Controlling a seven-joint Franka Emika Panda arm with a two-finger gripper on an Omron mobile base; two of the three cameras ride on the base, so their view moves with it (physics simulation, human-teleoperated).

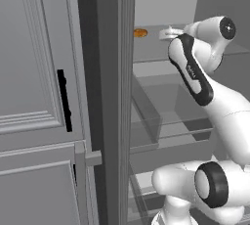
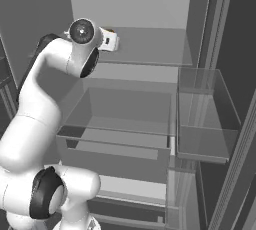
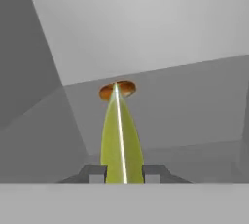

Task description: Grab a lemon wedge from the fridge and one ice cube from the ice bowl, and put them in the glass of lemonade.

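Lemon wedge (image 3: 120,142): yellow-green, clamped between the two dark fingertips (image 3: 97,173), above the upper glass shelf (image 3: 194,106) of the fridge (image 1: 105,97). Gripper (image 3: 121,174): clenched on the wedge, reached deep into the pale interior. Orange oblong item (image 3: 117,90): lying on the same shelf, just beyond the wedge's tip. Clear door bin (image 2: 202,119): lower right. Panelled cabinet (image 1: 34,97), black handle (image 1: 64,101): left of the fridge.

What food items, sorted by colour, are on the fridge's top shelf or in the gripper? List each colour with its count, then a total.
Yellow-green lemon wedge, pinched between the gripper fingers: 1
Orange oblong item, lying on the glass fridge shelf: 1
Total: 2
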